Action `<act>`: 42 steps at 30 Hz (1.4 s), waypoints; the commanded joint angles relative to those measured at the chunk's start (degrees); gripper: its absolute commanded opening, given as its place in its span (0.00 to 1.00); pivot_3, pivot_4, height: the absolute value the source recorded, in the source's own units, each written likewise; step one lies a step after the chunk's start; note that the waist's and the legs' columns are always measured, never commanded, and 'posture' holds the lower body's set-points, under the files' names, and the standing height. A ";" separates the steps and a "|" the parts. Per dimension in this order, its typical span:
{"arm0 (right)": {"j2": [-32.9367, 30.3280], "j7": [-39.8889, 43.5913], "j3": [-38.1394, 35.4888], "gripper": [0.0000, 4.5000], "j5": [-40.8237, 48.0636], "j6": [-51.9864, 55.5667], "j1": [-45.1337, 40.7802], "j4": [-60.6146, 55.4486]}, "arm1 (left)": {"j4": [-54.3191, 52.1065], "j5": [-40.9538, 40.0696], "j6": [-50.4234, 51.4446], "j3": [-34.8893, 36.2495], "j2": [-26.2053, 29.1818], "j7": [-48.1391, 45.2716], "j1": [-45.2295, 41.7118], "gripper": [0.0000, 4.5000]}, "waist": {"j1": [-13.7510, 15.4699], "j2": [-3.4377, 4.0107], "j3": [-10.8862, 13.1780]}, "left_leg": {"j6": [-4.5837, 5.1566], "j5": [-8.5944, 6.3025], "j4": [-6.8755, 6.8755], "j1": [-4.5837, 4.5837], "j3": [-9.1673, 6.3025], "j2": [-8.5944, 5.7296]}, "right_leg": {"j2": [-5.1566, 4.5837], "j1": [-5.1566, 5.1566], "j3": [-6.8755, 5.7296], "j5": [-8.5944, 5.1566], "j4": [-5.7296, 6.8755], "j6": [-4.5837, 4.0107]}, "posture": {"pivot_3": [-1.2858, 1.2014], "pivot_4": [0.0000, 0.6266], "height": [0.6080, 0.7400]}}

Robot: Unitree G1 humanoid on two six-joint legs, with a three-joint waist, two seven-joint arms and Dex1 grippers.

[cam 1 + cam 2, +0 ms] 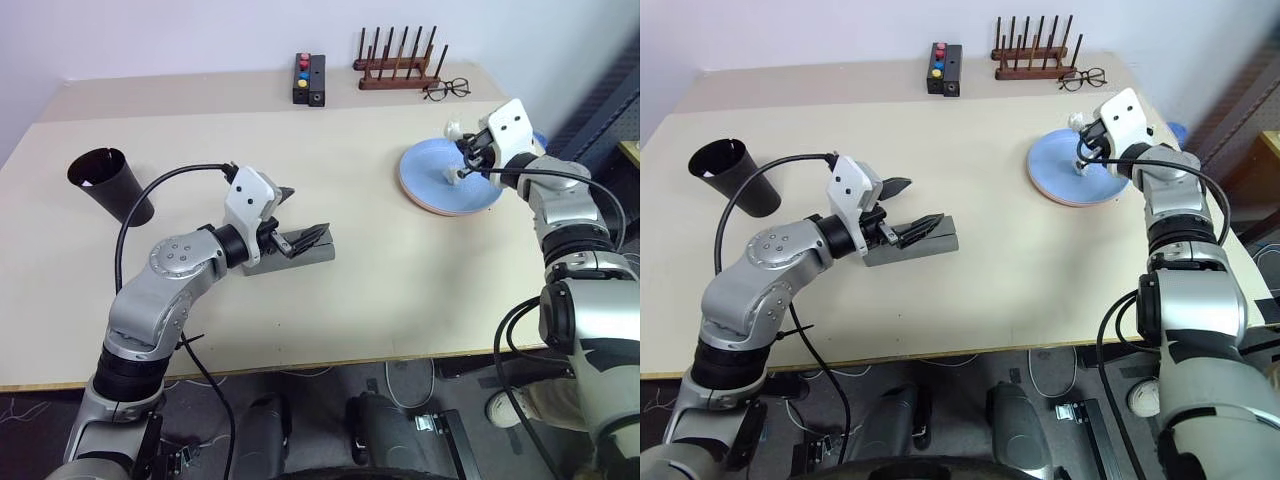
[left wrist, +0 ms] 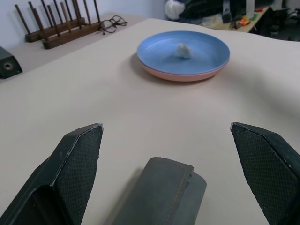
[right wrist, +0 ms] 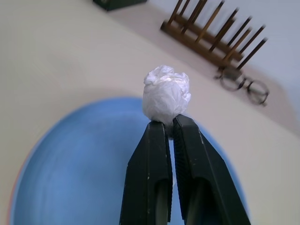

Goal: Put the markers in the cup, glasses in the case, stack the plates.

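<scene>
Plates look done: light blue plate [image 1: 440, 180] sits on the salmon pink plate [image 2: 180, 76], pink showing just as a rim under the blue, stacked on the counter [image 1: 380, 270] toward its right side. Grey case [image 1: 912, 240] lies lid down mid-counter, between the fingers of the left claw [image 2: 171, 171], which is spread wide around it without touching; the glasses aren't inside yet, they're still out on the counter. Black cup [image 1: 112, 183] stands at the left, well apart from everything else; something pale shows at its rim, too small to identify, and no markers lie loose on the counter, so they're probably in it, unconfirmed. Right claw [image 3: 168, 123] is pinched together on a crumpled white paper wad [image 3: 166, 94], held up above the blue plate, so that looks like clearing debris rather than a task step; where it belongs is unclear. Wire-framed spectacles [image 1: 446, 89] lie beside the wooden peg rack [image 1: 400, 62] at the back, with a black button box [image 1: 309, 78] nearby; of those, only the spectacles are a task item. Judgement: the plates and markers appear finished or near it, the glasses still have to go in the case, and the wad is left.
</scene>
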 commanded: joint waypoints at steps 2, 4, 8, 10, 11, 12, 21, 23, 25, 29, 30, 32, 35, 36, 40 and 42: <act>-1.38 2.25 0.22 0.02 -0.24 -0.04 0.20 -0.32 | -0.36 0.44 -1.50 0.13 0.24 -0.51 -0.71 1.00 | 0.08 0.00 0.00 | 0.00 0.00 0.00 0.00 0.01 0.00 | -0.01 0.00 0.01 0.00 0.00 0.00 | 0.52 0.24 1.00; -1.47 3.12 0.46 0.02 -0.32 0.36 0.74 -0.18 | -0.33 0.49 -1.52 0.16 0.28 -0.62 -0.63 1.00 | 0.30 0.00 0.00 | 0.00 0.00 0.01 0.00 0.01 0.00 | -0.01 0.00 0.01 0.00 0.00 0.00 | 0.52 0.24 1.00; -1.80 4.81 0.75 0.31 -0.43 1.18 1.62 0.25 | -0.50 0.57 -1.45 0.24 0.35 -0.73 -0.25 1.00 | 0.48 0.00 0.00 | 0.00 0.00 0.01 0.00 0.02 0.00 | -0.02 0.00 0.02 0.00 0.00 0.00 | 0.52 0.24 1.00; -1.90 4.73 0.83 0.54 -0.57 1.22 1.76 0.32 | -0.57 0.56 -1.42 0.32 0.41 -0.77 -0.11 1.00 | 0.48 0.00 0.00 | 0.00 0.00 0.02 0.00 0.02 0.00 | -0.03 0.00 0.02 0.00 0.00 0.00 | 0.52 0.24 1.00; -1.95 4.16 0.86 0.66 -0.70 1.09 1.83 0.29 | -0.59 0.54 -1.39 0.38 0.44 -0.77 -0.04 1.00 | 0.47 0.00 0.00 | 0.00 0.00 0.02 0.00 0.02 0.00 | -0.03 0.00 0.02 0.00 0.00 0.00 | 0.52 0.24 1.00; -2.01 3.50 0.81 0.77 -0.77 1.00 1.90 0.30 | -0.64 0.51 -1.35 0.45 0.45 -0.76 0.02 1.00 | 0.48 0.00 0.00 | 0.00 0.00 0.02 0.00 0.02 0.00 | -0.02 0.00 0.02 0.00 0.00 0.00 | 0.52 0.24 1.00; -1.66 9.31 -2.84 0.99 5.11 0.33 2.36 -4.53 | 0.65 1.57 -10.97 4.70 -2.78 1.32 2.76 1.00 | 0.44 0.00 0.00 | 0.00 0.00 0.01 0.00 0.03 0.00 | 0.00 0.00 0.02 0.00 0.00 0.00 | 0.52 0.24 1.00; -1.67 15.75 -3.95 0.99 8.62 -0.41 5.76 -10.72 | 0.46 1.65 -13.51 6.55 -1.80 0.00 6.35 1.00 | 0.43 -0.02 0.00 | 0.00 0.00 0.00 0.01 0.04 0.04 | 0.00 0.00 0.03 0.00 -0.01 0.00 | 0.52 0.24 1.00; -3.21 25.85 -3.68 0.99 12.67 6.01 10.19 -18.69 | 0.02 -1.81 -12.62 9.20 0.55 -3.74 9.85 1.00 | 0.46 -0.01 0.00 | 0.00 0.00 -0.06 0.03 0.04 0.05 | 0.03 0.01 0.03 0.00 -0.05 0.01 | 0.52 0.24 1.00; -8.44 36.55 -4.41 0.99 18.98 18.97 20.20 -34.06 | 0.84 -10.71 -11.23 17.42 4.67 -11.05 16.59 1.00 | 1.07 0.00 0.01 | 0.00 0.00 -0.09 0.01 0.00 0.12 | -0.06 0.01 -0.02 0.00 -0.08 0.01 | 0.52 0.24 1.00; -9.62 37.42 -5.16 0.99 20.43 21.77 22.58 -37.62 | 0.92 -11.11 -11.92 18.68 5.93 -12.65 18.69 1.00 | 1.05 0.00 0.01 | 0.04 -0.02 -0.08 0.00 0.00 0.09 | -0.12 0.03 -0.04 0.00 -0.10 0.01 | 0.52 0.24 1.00; -11.61 38.10 -6.44 0.99 22.54 25.49 26.79 -43.43 | 0.81 -11.32 -13.54 20.35 7.78 -15.13 22.01 1.00 | 0.83 0.00 0.01 | 0.10 -0.06 -0.06 0.03 0.03 0.05 | -0.29 0.07 -0.04 0.01 -0.13 0.01 | 0.52 0.24 1.00; -15.05 38.15 -10.30 0.99 25.57 28.98 35.07 -52.19 | 0.20 -11.18 -17.58 24.67 9.82 -18.92 28.38 1.00 | 0.82 0.00 0.00 | 0.12 -0.07 -0.07 0.05 0.04 0.04 | -0.32 0.09 -0.04 0.01 -0.16 0.00 | 0.52 0.24 1.00; -15.87 37.98 -11.90 0.99 26.76 30.14 37.66 -54.86 | 0.11 -11.03 -18.89 25.94 10.26 -20.08 30.43 1.00 | 0.84 -0.01 0.00 | 0.13 -0.08 -0.09 0.06 0.03 0.05 | -0.32 0.10 -0.04 0.00 -0.17 -0.01 | 0.52 0.24 1.00; -17.32 34.63 -18.45 0.99 29.72 33.65 47.52 -63.88 | -0.08 -10.87 -23.53 30.54 10.15 -22.04 37.69 1.00 | 0.86 -0.01 -0.01 | 0.12 -0.08 -0.37 0.10 0.03 0.07 | -0.30 0.14 -0.05 0.00 -0.50 -0.04 | 0.52 0.24 1.00; -17.14 32.63 -21.50 0.99 30.96 35.42 51.41 -67.57 | -0.38 -10.38 -25.76 32.30 9.61 -22.35 40.94 1.00 | 0.78 0.00 -0.02 | 0.12 -0.08 -0.40 0.11 0.04 0.08 | -0.29 0.18 -0.04 0.01 -0.62 -0.04 | 0.52 0.24 1.00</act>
